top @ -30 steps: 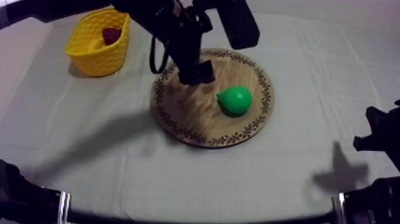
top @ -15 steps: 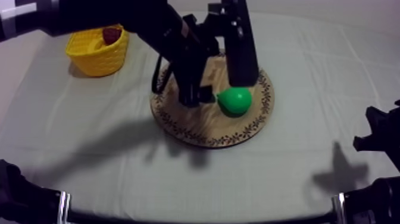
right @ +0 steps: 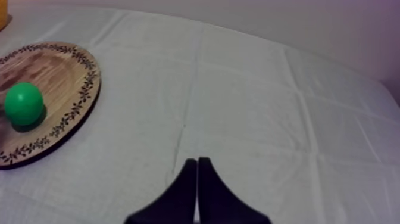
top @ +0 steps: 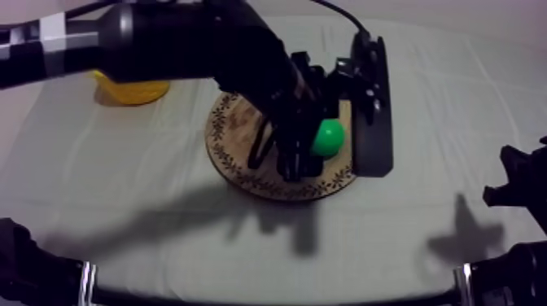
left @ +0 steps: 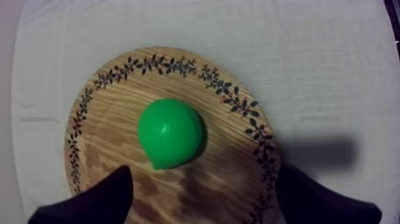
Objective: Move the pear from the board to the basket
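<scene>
The green pear [top: 328, 137] lies on the round wooden board [top: 224, 155], right of its middle. My left arm reaches in from the upper left, and my left gripper [top: 335, 167] hangs over the pear, open, one finger on each side of it. In the left wrist view the pear [left: 171, 133] sits on the board [left: 232, 161] just ahead of the spread fingers [left: 89, 202], untouched. The yellow basket [top: 130, 89] at the back left is mostly hidden by the arm. My right gripper [top: 513, 191] rests low at the right, shut on nothing [right: 196, 187].
The right wrist view has the board [right: 65, 77] with the pear [right: 24, 103] far off, and a sliver of the basket [right: 3, 13] beyond it. Bare cloth stretches between the board and my right gripper.
My left arm has swung forward and to the right across the board, bringing its open fingers to either side of the pear. It now covers most of the basket. The right arm is still.
</scene>
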Robot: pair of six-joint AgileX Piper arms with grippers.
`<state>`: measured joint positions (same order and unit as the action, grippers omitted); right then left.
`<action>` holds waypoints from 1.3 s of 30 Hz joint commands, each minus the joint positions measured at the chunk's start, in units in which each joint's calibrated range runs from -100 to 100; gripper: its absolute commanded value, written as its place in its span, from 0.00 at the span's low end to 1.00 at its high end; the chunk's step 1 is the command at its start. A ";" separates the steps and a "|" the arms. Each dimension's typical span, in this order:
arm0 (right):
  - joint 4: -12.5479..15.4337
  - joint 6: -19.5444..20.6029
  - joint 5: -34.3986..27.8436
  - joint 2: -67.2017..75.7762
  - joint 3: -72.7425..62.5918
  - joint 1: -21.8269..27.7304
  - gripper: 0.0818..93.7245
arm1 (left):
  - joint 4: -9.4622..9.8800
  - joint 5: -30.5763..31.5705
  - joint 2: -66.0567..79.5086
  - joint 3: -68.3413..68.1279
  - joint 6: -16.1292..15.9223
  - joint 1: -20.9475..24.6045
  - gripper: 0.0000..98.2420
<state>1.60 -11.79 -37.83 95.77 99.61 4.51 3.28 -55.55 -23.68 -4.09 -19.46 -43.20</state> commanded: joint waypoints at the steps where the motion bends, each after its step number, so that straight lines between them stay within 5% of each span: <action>1: -0.01 0.00 0.00 -0.01 0.05 0.01 0.00 | 0.81 0.27 -1.60 1.49 0.41 -0.32 0.92; 18: -0.01 0.00 0.00 -0.01 0.05 0.01 0.00 | 7.70 2.35 -17.12 14.23 3.11 -0.20 0.91; 39: -0.01 0.00 0.00 -0.01 0.05 0.01 0.00 | 8.74 4.87 -26.72 21.81 1.92 2.85 0.83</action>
<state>1.60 -11.79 -37.83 95.77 99.61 4.51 12.04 -50.70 -50.36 17.68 -17.41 -40.37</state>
